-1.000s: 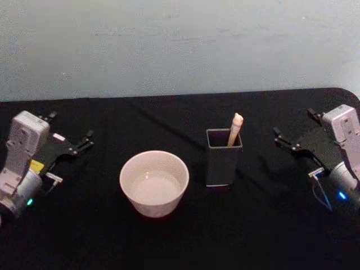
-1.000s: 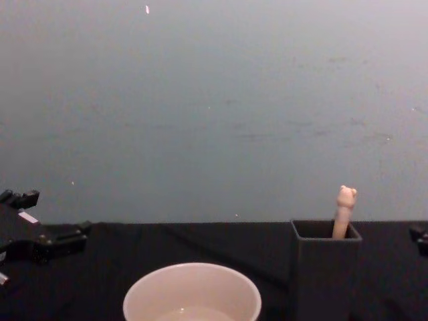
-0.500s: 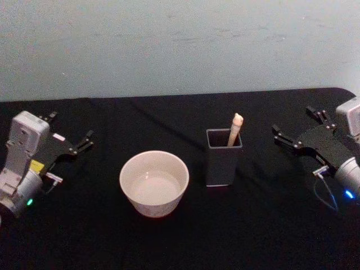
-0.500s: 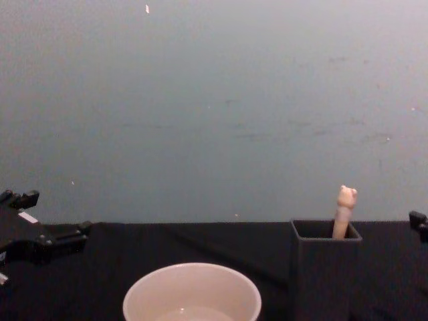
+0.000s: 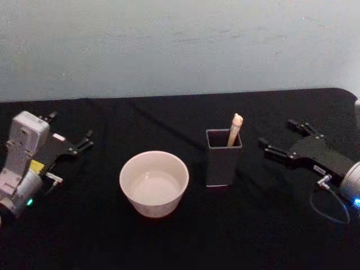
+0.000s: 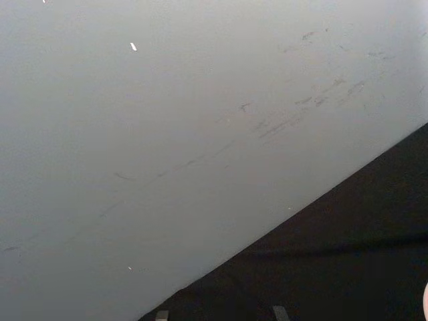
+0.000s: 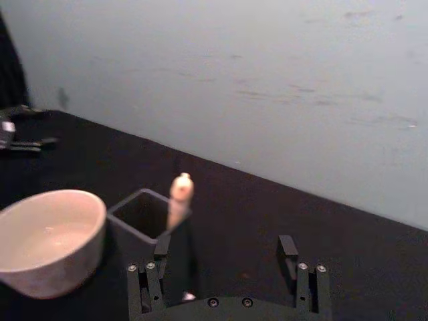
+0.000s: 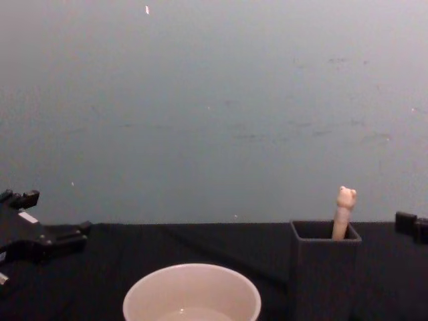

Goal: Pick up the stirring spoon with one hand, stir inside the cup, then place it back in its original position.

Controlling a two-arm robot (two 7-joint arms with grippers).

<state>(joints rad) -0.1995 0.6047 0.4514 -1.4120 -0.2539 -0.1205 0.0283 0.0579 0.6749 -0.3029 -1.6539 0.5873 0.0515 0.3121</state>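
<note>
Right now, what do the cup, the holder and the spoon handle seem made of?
The cup looks like glazed ceramic, possibly plastic: cream, smooth, softly shiny. The holder seems matte dark grey plastic or metal: flat walls, crisp edges, no shine. The handle of the stirring spoon looks like wood or resin: beige, dull.

Open gap between cup (image 5: 153, 206) and holder (image 5: 223, 167)

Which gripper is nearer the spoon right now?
Right. The right gripper sits open a short way right of the holder, pointing toward the spoon; the left gripper rests farther off, left of the cup.
</note>
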